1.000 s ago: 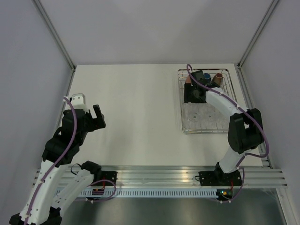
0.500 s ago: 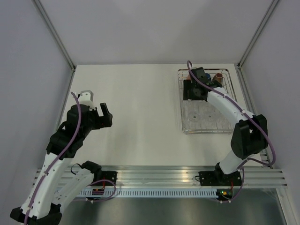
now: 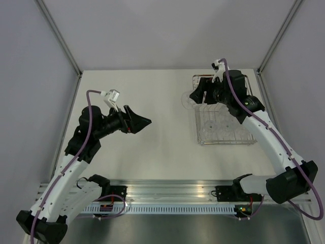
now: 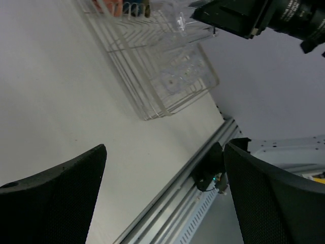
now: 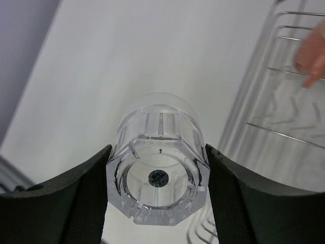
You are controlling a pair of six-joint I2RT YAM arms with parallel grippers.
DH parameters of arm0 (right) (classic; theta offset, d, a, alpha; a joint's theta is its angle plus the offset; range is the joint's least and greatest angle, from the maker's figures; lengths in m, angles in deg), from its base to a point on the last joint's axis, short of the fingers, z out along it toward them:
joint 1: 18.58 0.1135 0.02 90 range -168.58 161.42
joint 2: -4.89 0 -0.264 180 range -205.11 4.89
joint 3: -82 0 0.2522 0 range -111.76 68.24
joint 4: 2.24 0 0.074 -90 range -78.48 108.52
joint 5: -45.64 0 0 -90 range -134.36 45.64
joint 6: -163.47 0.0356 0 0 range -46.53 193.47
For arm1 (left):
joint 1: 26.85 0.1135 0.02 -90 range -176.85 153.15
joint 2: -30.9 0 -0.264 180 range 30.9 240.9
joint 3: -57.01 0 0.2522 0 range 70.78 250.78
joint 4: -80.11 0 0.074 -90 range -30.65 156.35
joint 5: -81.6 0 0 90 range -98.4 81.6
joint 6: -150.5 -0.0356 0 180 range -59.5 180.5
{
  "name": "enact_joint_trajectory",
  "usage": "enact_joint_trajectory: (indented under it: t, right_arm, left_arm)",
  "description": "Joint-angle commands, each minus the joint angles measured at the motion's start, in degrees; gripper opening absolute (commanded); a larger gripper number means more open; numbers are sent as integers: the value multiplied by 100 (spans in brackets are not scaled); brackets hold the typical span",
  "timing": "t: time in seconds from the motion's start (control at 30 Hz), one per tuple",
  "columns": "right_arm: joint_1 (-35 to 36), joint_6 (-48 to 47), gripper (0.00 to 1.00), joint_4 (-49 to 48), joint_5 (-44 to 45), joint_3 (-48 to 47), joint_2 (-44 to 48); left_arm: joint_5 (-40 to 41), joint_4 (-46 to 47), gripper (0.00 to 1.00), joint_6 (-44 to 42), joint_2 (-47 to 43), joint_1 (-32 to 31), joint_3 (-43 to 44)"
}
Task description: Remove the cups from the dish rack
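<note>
My right gripper (image 3: pixel 195 96) is shut on a clear glass tumbler (image 3: pixel 187 100) and holds it in the air just left of the silver wire dish rack (image 3: pixel 242 137). In the right wrist view the tumbler (image 5: pixel 158 175) sits bottom-up between both fingers of the right gripper (image 5: pixel 158 189), with the rack (image 5: pixel 277 119) and a salmon mug (image 5: pixel 313 53) to the right. Several more clear tumblers (image 3: pixel 219 123) lie in the rack. My left gripper (image 3: pixel 144 123) is open and empty over mid-table. The left wrist view shows the left gripper (image 4: pixel 162 198), the rack (image 4: pixel 152 96), the salmon mug (image 4: pixel 109 5) and a blue mug (image 4: pixel 133 7).
The right arm covers the rack's far end in the top view, so the mugs are hidden there. Grey walls stand on three sides. An aluminium rail (image 3: pixel 172 189) runs along the near table edge.
The right gripper has lifted a clear tumbler out of the rack and carried it left past the rack's edge. The left arm has swung up and right toward mid-table.
</note>
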Motion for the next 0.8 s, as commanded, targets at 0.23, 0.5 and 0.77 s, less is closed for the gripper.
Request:
enact_joint_trajectory:
  t: [0.23,0.5,0.77]
  right_arm:
    - [457,2035,29,-4299,-2857,1664,715]
    - [1212,2643,29,-5665,-3149,1851,566]
    - [1627,2766,29,-5999,-3078,1736,241]
  left_arm:
    - [-1707,3365,99,1819,1,-17,-828]
    - [-1725,4216,96,2277,71,-17,-1031]
    - [-2015,4790,53,2550,141,-8,-1005]
